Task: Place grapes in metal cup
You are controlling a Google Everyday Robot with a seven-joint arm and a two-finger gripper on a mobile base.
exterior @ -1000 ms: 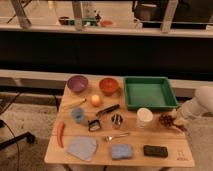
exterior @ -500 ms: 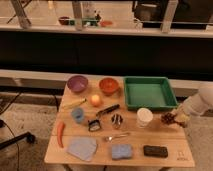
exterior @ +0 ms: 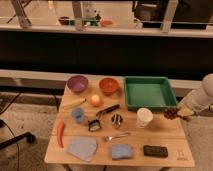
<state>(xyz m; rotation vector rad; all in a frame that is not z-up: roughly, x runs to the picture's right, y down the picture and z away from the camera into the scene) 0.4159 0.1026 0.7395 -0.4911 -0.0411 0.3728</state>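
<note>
A: What is lying around the wooden bench [exterior: 165,146]?

B: A speckled grey floor [exterior: 30,107] is spreading under it, and a black wheeled chair base [exterior: 16,137] is poking in at the left.

A: And behind it?

B: A pale low ledge [exterior: 35,77] is running across just behind the bench. A dark wall panel [exterior: 100,52] is rising above it to a light sill [exterior: 115,31]. Metal posts [exterior: 77,15] are standing on the sill, with brighter light glowing beyond them.

A: The claw [exterior: 172,114]?

B: It is hanging over the bench's right edge.
</note>
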